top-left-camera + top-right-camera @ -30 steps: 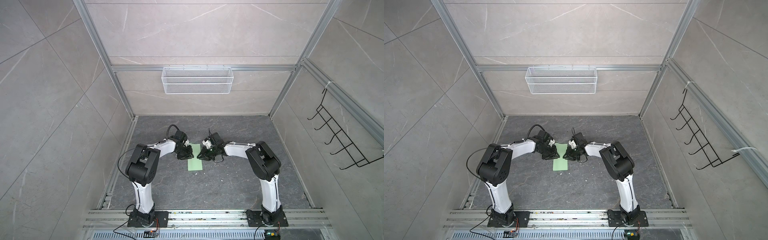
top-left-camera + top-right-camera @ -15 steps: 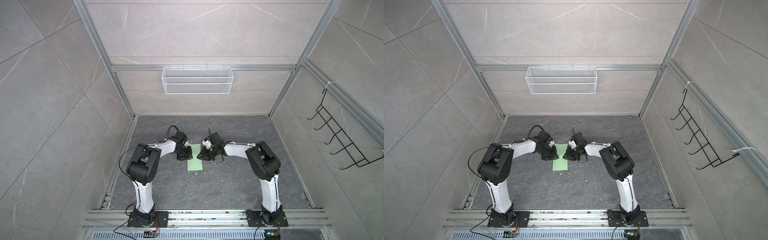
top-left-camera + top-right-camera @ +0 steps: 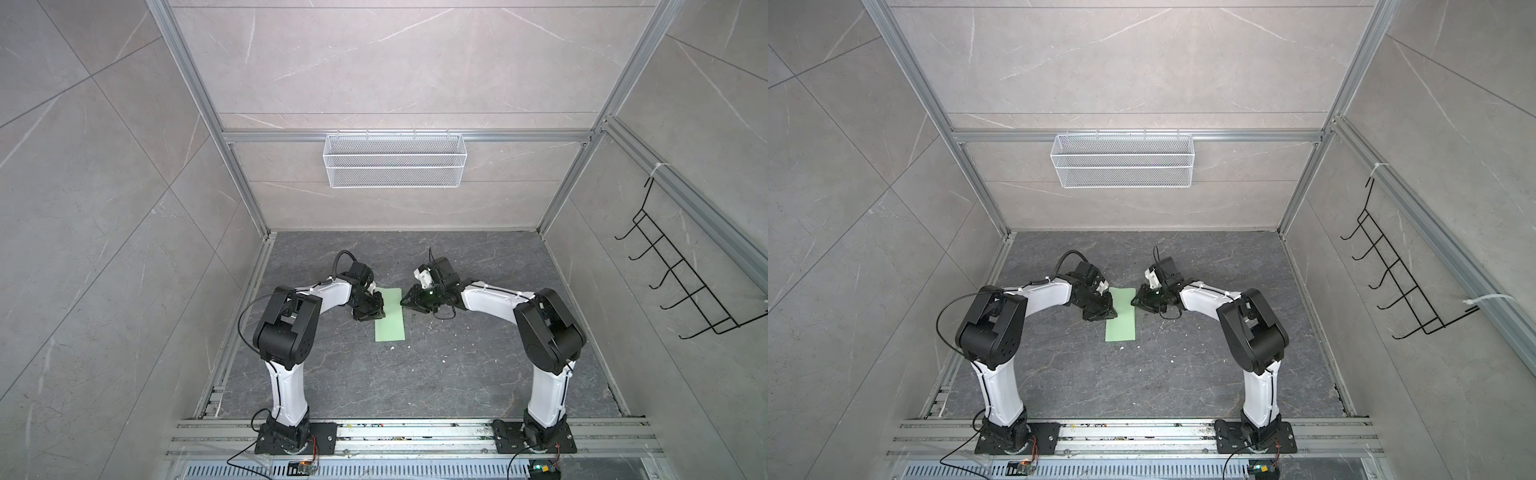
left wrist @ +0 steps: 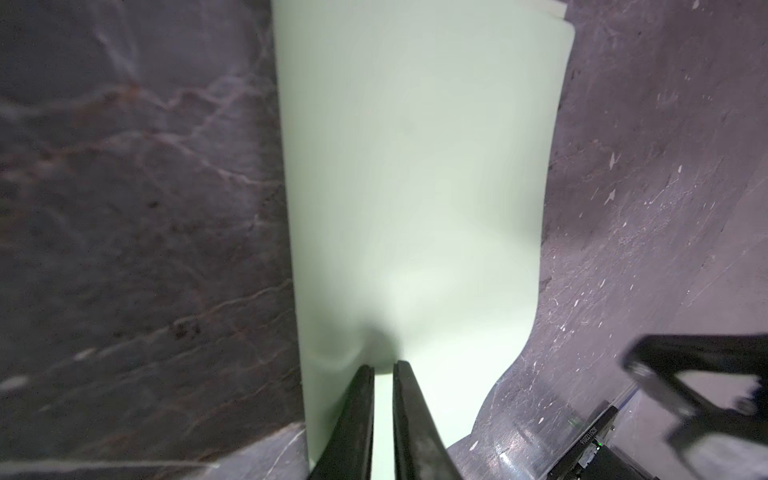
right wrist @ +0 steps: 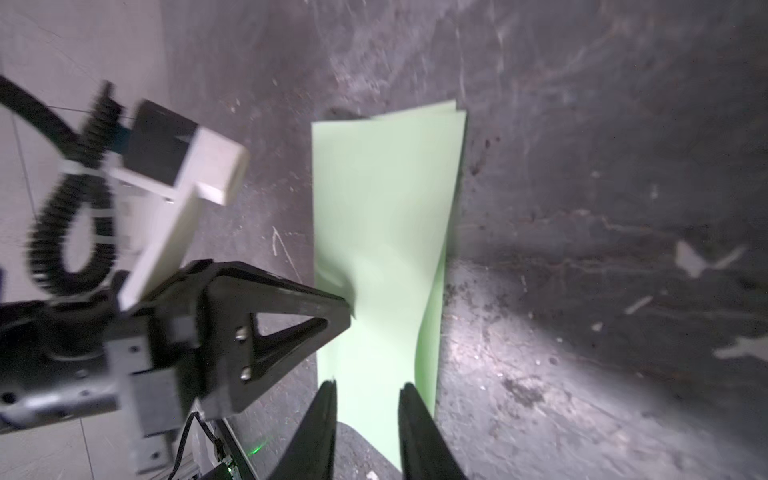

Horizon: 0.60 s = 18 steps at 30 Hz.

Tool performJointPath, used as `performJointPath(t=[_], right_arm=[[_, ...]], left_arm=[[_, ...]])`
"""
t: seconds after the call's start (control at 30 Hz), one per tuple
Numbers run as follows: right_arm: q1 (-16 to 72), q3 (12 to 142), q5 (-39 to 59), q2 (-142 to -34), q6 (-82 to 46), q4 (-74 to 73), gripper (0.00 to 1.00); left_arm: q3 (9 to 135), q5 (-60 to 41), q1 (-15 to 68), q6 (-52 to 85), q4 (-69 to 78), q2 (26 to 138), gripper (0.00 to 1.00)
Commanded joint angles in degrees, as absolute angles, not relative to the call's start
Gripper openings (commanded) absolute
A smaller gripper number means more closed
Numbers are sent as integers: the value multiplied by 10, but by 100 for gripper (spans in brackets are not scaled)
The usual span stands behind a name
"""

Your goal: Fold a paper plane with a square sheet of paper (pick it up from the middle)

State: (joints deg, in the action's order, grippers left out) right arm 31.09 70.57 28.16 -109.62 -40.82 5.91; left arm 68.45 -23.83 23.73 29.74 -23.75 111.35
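**Control:** What do you have at the left end effector?

**Operator:** On my left wrist feed, the left end effector has its two black fingers drawn almost together, with only a thin slit between them. Their tips sit on the pale green sheet of paper, and the paper puckers right there. I cannot tell whether they pinch it or merely press on it.

**Control:** And the right one?

**Operator:** The right end effector stands open. There is a clear gap between its fingers, with green paper showing through it, and I do not see it clamped on the sheet. The sheet's long edge beside it curls up off the surface.

**Control:** Where is the sheet?

**Operator:** It lies in the middle of the dark grey marbled counter, between the two end effectors. It is folded into a long narrow rectangle whose long sides run from the near side toward the back wall. In both top views I see the left end effector at its left long edge and the right one at its right long edge, closer to the far end. At one short end I see two layers, not quite flush.

**Control:** Anything further out?

**Operator:** A white wire mesh basket hangs on the back wall and a black wire hook rack on the right wall. Both are well apart from the sheet.
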Motion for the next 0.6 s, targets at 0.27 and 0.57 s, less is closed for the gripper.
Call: performJointPath(t=[0.27, 0.57], right_arm=[[348, 741, 282, -1161, -410, 58, 21], [349, 747, 275, -1177, -406, 59, 22]], left_arm=[[670, -191, 237, 304, -283, 1151, 16], [667, -204, 237, 332, -261, 1137, 20]])
